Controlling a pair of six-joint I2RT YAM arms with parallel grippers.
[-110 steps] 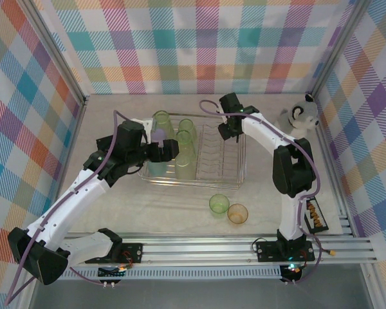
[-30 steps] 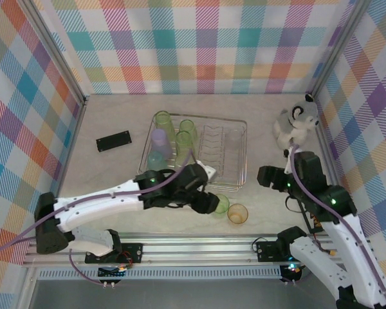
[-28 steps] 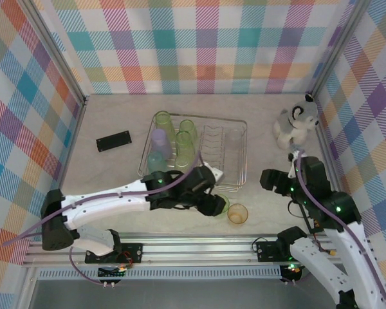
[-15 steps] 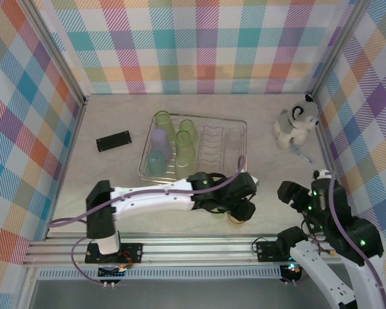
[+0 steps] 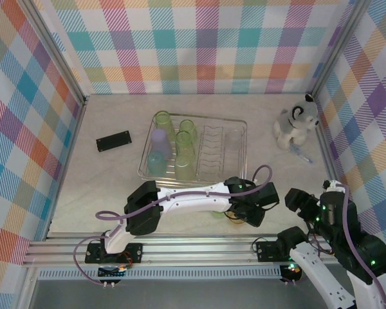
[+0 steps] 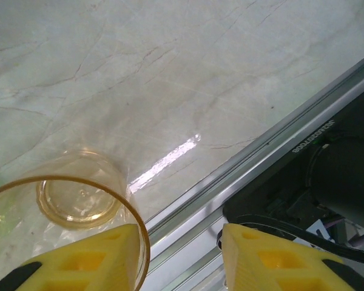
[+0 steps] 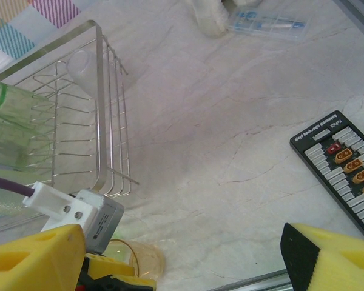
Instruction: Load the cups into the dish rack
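Left pincer gapes open just above the worktop, orange cup upright at its left side, ungripped; next likely centring, closing, lifting to the dish rack beyond.

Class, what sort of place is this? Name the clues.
Probably a robot test booth staged as a kitchen counter: checked walls, a wire dish rack on a marble-look table, arms bolted to a metal rail.

we are seeing a grey-white plush toy sitting at the far right of the table, a clear packet lying just beside it, and a black flat box lying far left.
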